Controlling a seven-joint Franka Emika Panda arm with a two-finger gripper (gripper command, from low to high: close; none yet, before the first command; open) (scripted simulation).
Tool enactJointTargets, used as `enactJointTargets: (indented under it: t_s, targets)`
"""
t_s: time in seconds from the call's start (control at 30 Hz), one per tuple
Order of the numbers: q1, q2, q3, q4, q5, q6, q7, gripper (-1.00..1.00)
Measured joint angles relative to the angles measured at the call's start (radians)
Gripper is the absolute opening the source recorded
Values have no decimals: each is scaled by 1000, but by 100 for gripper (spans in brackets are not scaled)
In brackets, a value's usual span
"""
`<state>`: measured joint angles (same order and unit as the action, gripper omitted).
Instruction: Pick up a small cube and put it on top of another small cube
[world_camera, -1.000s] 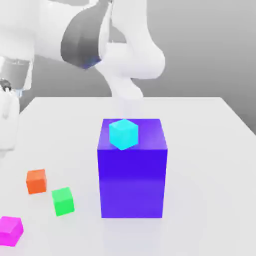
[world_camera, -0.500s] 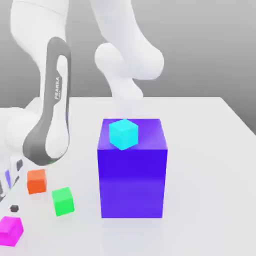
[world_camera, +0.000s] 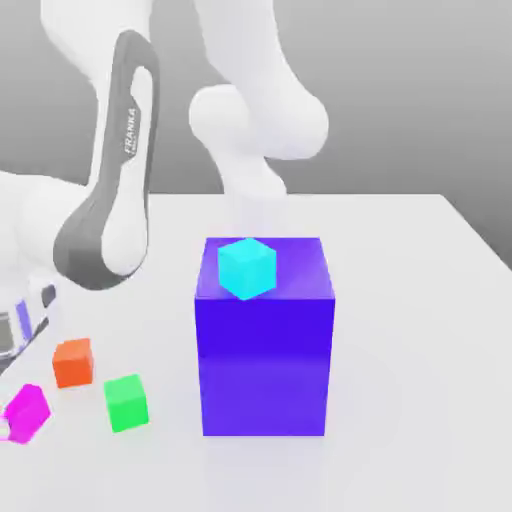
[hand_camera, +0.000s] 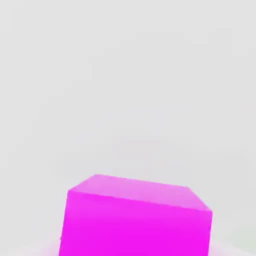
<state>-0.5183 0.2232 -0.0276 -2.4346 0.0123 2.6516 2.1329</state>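
The magenta cube (world_camera: 27, 413) sits at the lower left edge of the exterior view, tilted on a corner instead of lying flat, right at the tip of the pincer (world_camera: 8, 425), whose white and dark body comes in from the left border just above it. The pincer is clenched, and the tilted cube at its tip looks to be what it grips, though its fingers are cut off by the frame edge. In the hand view the same magenta cube (hand_camera: 136, 217) looms across the lower middle of the frame, its top face and one broad side showing against the pale surface (hand_camera: 125, 75).

To the right of the magenta cube, in the lower left of the exterior view, the orange cube (world_camera: 73, 362) and the green cube (world_camera: 126, 402) rest flat on the white surface (world_camera: 420, 300), near each other but apart. A tall blue block (world_camera: 264, 360) stands in the middle of the frame, and a cyan cube (world_camera: 246, 267) sits on its top face, toward the left side. The white arm (world_camera: 110, 210), with its grey band, sweeps down from the upper left toward the left edge.
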Motion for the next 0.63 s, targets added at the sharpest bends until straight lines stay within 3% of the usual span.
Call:
enactJointTargets:
  t_s: [0.3, 0.5, 0.53, 0.63]
  targets:
    - [38, -290, 16, -304, -14, 21, 533, -100]
    - [36, -143, 18, -325, -15, 192, 585, -100]
    - [36, -112, 19, -324, -12, 220, 583, 100]
    - [36, -112, 19, -324, -12, 220, 583, 100]
